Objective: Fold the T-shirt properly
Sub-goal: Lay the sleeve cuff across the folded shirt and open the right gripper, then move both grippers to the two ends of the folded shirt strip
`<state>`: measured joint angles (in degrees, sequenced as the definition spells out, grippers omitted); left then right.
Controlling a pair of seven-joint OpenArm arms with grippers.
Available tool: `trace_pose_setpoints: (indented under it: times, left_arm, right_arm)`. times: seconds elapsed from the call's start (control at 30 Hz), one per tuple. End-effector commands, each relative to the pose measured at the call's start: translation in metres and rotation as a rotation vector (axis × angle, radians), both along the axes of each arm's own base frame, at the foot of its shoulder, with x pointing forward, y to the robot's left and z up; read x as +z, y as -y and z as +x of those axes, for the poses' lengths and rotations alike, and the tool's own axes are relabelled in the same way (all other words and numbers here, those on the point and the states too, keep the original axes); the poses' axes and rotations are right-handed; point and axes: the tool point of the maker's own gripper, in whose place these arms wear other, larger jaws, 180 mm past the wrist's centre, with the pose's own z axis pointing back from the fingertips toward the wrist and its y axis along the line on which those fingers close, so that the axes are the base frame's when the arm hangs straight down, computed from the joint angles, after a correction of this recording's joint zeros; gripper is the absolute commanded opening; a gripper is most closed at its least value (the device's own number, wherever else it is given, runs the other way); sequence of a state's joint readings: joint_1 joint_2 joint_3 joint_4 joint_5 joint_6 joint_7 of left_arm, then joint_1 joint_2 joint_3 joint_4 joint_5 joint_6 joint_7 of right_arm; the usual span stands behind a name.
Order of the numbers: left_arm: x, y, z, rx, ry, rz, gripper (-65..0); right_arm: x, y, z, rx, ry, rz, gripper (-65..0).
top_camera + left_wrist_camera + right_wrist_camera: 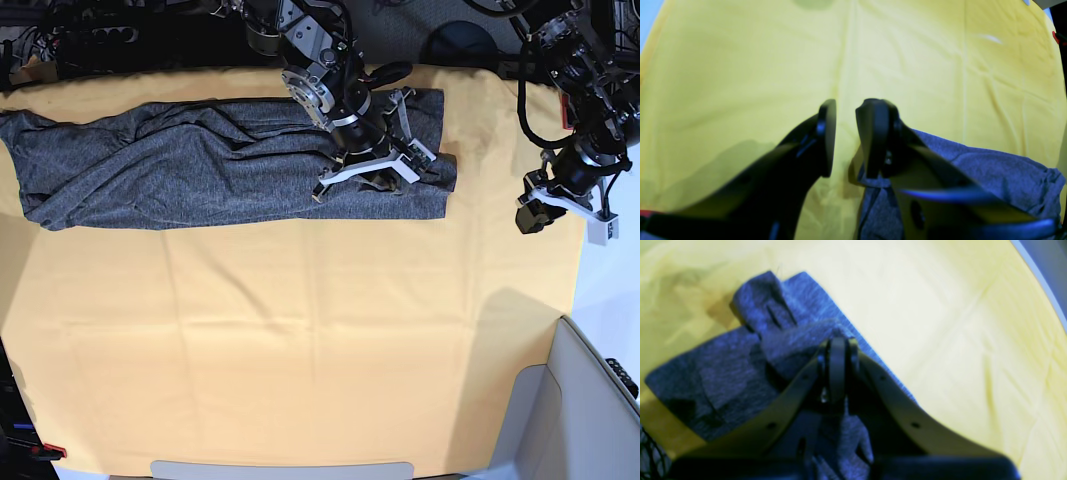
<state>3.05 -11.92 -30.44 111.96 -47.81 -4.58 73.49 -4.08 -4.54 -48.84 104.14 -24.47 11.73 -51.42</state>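
The T-shirt (200,165) is a charcoal-grey knit bundle stretched along the far side of the yellow cloth (300,330). My right gripper (372,172) hovers above its right part. In the right wrist view that gripper (837,343) is shut, with bunched T-shirt (723,380) fabric below its tip and nothing between its fingers. My left gripper (548,208) hovers near the cloth's right edge, apart from the shirt in the base view. In the left wrist view its jaws (848,106) stand apart with only yellow cloth between them, and grey T-shirt (990,173) fabric lies beside the right finger.
A grey panel (590,400) fills the near right corner beyond the cloth's edge. Cables and arm bases (120,35) crowd the far side. A small red-tipped item (50,450) sits at the near left corner.
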Motion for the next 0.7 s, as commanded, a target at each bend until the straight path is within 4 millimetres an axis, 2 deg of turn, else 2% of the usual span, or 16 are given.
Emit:
trace_pose_setpoints:
  times: [0.0, 0.07, 0.17, 0.23, 0.27, 0.43, 0.5, 0.53, 0.67]
  left_arm:
    - [0.013, -0.002, 0.005, -0.006, 0.044, 0.013, -51.6]
    - [0.012, -0.001, 0.005, -0.005, 0.044, 0.012, -51.6]
    - [0.012, -0.002, 0.005, -0.006, 0.042, 0.011, -51.6]
    - [0.012, -0.002, 0.005, -0.006, 0.042, 0.011, -51.6]
    - [0.012, -0.002, 0.005, -0.006, 0.042, 0.011, -51.6]
    - [0.012, 0.0, 0.005, -0.011, 0.039, 0.012, -51.6]
    - [0.009, -0.001, 0.003, -0.012, 0.03, 0.013, -51.5]
    - [0.006, -0.001, 0.0, -0.015, 0.013, 0.013, -51.3]
    - [-0.006, 0.003, -0.015, -0.078, -0.094, 0.018, -45.1]
  right_arm:
    - [0.004, -0.015, -0.015, 0.063, 0.013, 0.008, -62.6]
    - [0.002, -0.017, -0.018, 0.072, 0.0, 0.017, -54.9]
    - [0.001, -0.019, -0.02, 0.08, -0.013, 0.027, -39.7]
    - [0.001, -0.02, -0.021, 0.085, -0.014, 0.028, -32.1]
    - [0.001, -0.019, -0.021, 0.085, -0.013, 0.027, -30.5]
    - [0.004, -0.017, -0.017, 0.074, 0.0, 0.029, -30.4]
    - [0.018, -0.009, -0.004, 0.04, 0.041, 0.042, -30.4]
    - [0.022, 0.0, 0.005, 0.003, 0.059, 0.043, -30.4]
    - [0.05, 0.065, 0.05, -0.279, 0.123, 0.116, -30.4]
